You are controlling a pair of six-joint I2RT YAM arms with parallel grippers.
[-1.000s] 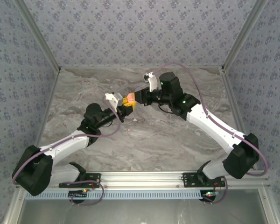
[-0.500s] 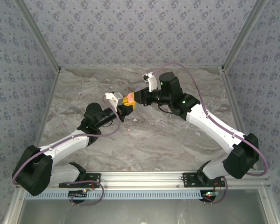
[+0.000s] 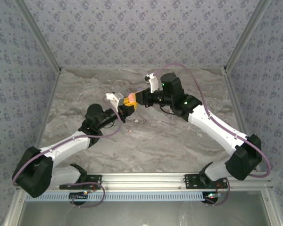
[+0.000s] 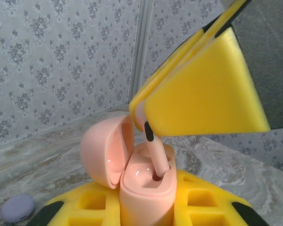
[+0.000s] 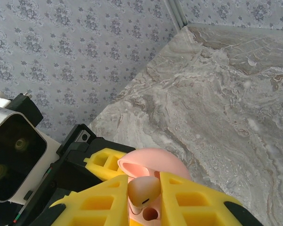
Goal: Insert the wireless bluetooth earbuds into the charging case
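An open pale pink charging case [image 4: 146, 188] stands upright in my left gripper [image 4: 146, 209], which is shut on its body, with the lid [image 4: 101, 155] swung back to the left. My right gripper [image 5: 144, 197] is shut on a pale pink earbud [image 5: 142, 190]. The earbud's stem [image 4: 158, 157] reaches down into one socket of the case. The other socket [image 5: 150, 214] shows as an open hole. In the top view both grippers meet over the middle of the table, left gripper [image 3: 126, 107] below and right gripper [image 3: 137, 97] above, around the case [image 3: 129, 100].
A lavender disc [image 4: 18, 208] lies on the marble table [image 5: 226, 117] near the middle, behind the case. A small pale speck [image 3: 129, 132] sits on the table nearer the bases. Patterned walls [image 3: 132, 33] close in the back and the sides.
The two grippers and the case between them have shifted only very slightly. Both grips are the same as before.
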